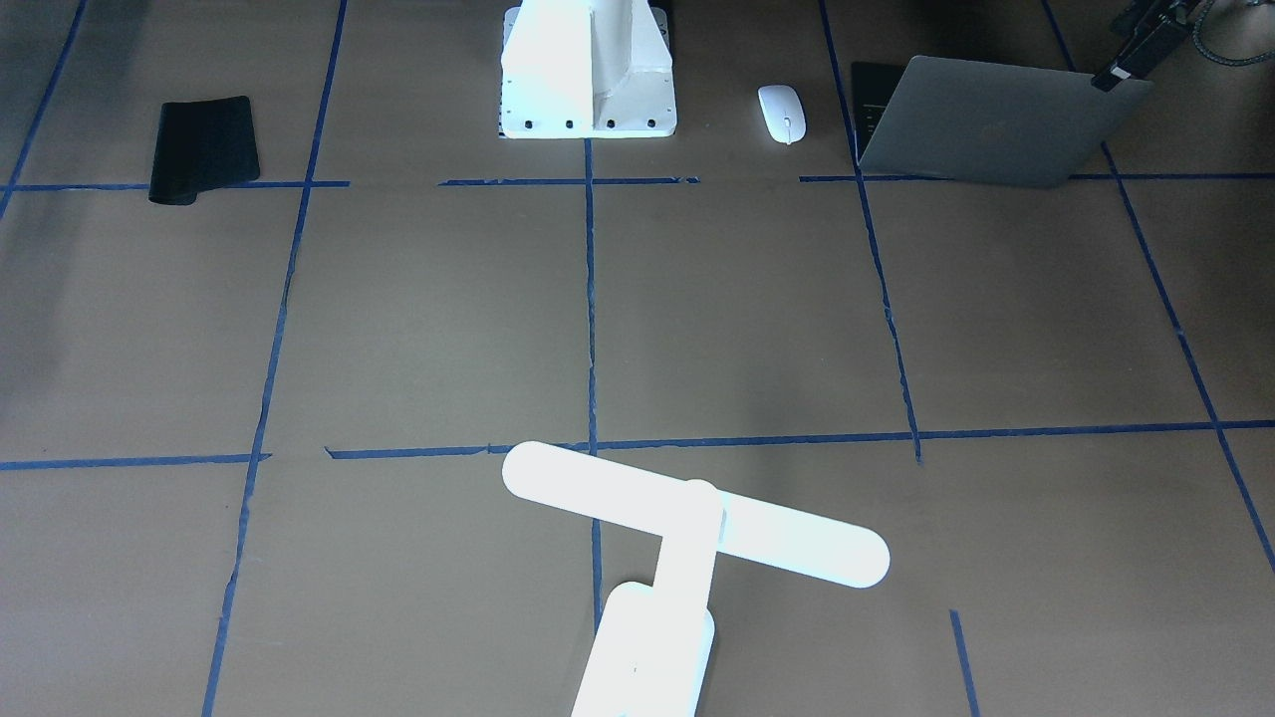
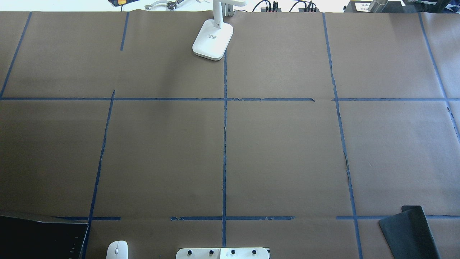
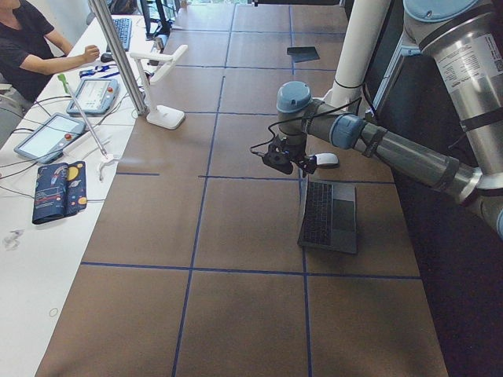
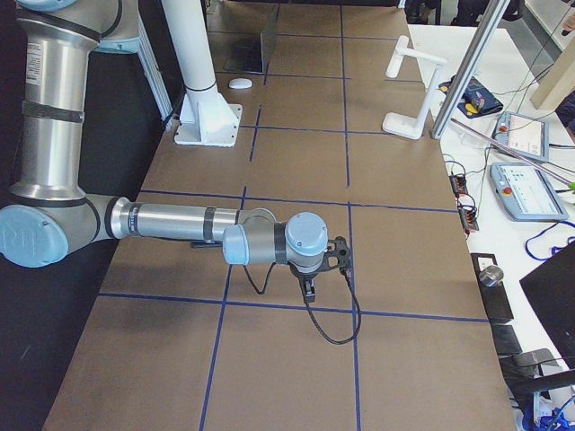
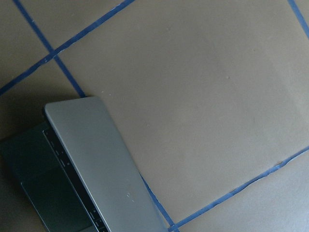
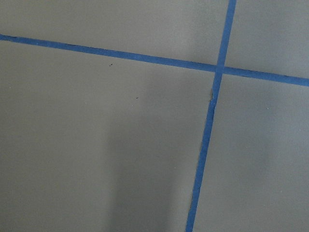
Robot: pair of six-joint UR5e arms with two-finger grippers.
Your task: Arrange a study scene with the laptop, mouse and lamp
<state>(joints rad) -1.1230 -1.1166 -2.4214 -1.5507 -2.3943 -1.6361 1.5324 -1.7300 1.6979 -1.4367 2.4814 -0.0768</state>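
The grey laptop (image 1: 996, 124) stands half open at the robot's left near corner; it also shows in the left wrist view (image 5: 101, 164), the overhead view (image 2: 39, 235) and the left side view (image 3: 328, 216). My left gripper (image 1: 1116, 75) is at the top corner of its lid; it is open and does not grip the lid. The white mouse (image 1: 782, 112) lies between the laptop and the pedestal. The white lamp (image 1: 687, 528) stands at the far middle edge. My right gripper (image 4: 311, 285) hovers low over bare table; it is open.
A black mouse pad (image 1: 204, 147) lies at the robot's right near side, one edge curled. The white pedestal (image 1: 588, 70) stands at the near middle. Blue tape lines divide the brown table. An operator and tablets sit beyond the far edge (image 3: 47, 133).
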